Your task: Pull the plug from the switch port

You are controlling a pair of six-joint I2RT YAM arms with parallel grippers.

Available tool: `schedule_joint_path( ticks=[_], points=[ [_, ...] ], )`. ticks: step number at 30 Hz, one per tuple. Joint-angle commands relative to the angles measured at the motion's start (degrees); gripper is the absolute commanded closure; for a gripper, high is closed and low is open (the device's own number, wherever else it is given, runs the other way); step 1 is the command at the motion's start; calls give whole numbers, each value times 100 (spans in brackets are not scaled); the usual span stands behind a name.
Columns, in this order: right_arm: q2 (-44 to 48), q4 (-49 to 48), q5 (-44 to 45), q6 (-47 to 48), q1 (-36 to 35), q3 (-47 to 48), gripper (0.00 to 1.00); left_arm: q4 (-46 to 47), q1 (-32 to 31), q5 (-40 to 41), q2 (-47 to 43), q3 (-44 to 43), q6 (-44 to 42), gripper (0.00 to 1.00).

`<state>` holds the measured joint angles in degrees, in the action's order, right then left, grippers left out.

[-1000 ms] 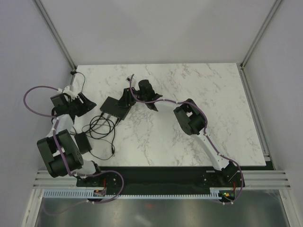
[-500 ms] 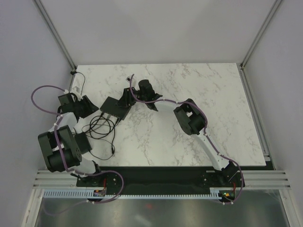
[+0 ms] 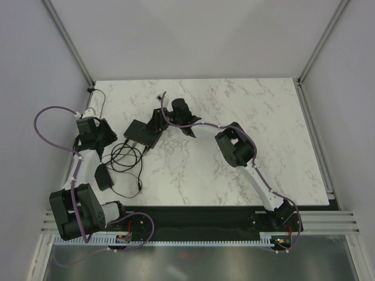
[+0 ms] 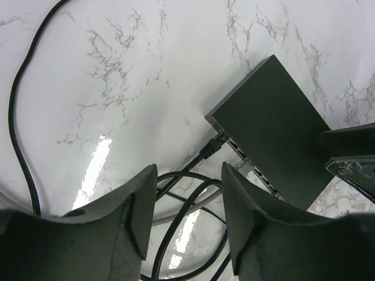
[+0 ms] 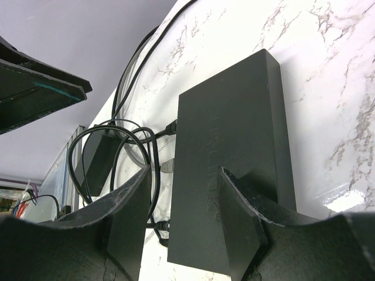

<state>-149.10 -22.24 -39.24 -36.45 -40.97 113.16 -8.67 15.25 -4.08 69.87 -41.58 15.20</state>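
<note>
The switch (image 3: 142, 133) is a flat black box lying left of the table's middle, also seen in the left wrist view (image 4: 275, 126) and the right wrist view (image 5: 234, 152). A black plug (image 4: 214, 145) sits in a port at its corner. Along the same edge are a black plug (image 5: 170, 127), a grey plug (image 5: 168, 166) and another black one (image 5: 159, 221). My left gripper (image 3: 110, 137) (image 4: 188, 196) is open a short way from the port edge, above looped cables, holding nothing. My right gripper (image 3: 156, 122) (image 5: 181, 216) is open over the switch, one finger (image 5: 243, 216) above its top.
Black and grey cables (image 3: 126, 155) coil on the marble between the switch and the left arm. A black power-adapter brick (image 3: 104, 177) (image 5: 98, 161) lies near the left arm's forearm. A cable (image 4: 14, 117) runs along the table's left edge.
The left arm's elbow has dropped toward the near edge, and its wrist has shifted slightly nearer and toward the switch. The right arm and the switch have stayed in place.
</note>
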Motion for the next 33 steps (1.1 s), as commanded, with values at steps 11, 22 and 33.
schedule_joint_path(
  ticks=[11, 22, 33],
  points=[
    [83, -254, -110, -20, 37, 13, 44, -12, -13, -102, 950, -693, 62, 57],
    [74, -246, -110, -38, 37, 48, 43, -12, -4, -102, 1793, -1212, 62, 57],
    [65, -237, -110, -38, 45, 48, 44, -12, -13, -102, 1891, -1019, 62, 57]
  ],
)
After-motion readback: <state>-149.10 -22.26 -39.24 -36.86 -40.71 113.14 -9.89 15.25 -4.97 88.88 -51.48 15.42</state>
